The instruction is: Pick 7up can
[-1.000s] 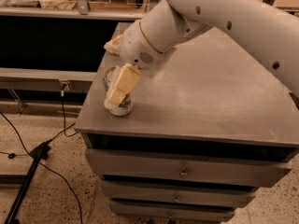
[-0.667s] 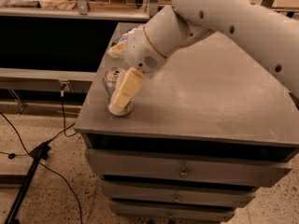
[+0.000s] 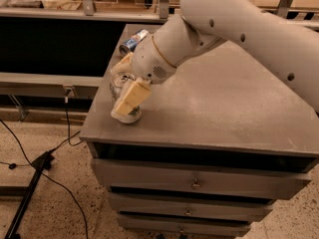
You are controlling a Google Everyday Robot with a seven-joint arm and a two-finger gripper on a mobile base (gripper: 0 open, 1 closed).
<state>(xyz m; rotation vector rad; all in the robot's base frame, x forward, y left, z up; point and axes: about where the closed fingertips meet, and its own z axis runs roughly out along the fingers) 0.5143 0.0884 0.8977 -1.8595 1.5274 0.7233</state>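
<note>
The 7up can [image 3: 119, 81] stands upright near the front left corner of the grey cabinet top [image 3: 214, 108]; its silver top and a little of its pale side show. My gripper [image 3: 116, 91] reaches down from the white arm [image 3: 234, 19] and is closing around the can. One beige finger [image 3: 130, 97] lies across the can's near side and the other [image 3: 121, 63] is behind it. The can's base rests on the cabinet top.
A blue-and-silver can [image 3: 133, 40] lies on its side at the back left of the cabinet top. The cabinet's left edge [image 3: 97, 103] is right beside the can. Drawers [image 3: 199, 183] are below, and a black cable [image 3: 55, 183] runs over the floor at the left.
The near finger has slid a little lower along the can's side. The can stays in its place on the cabinet top.
</note>
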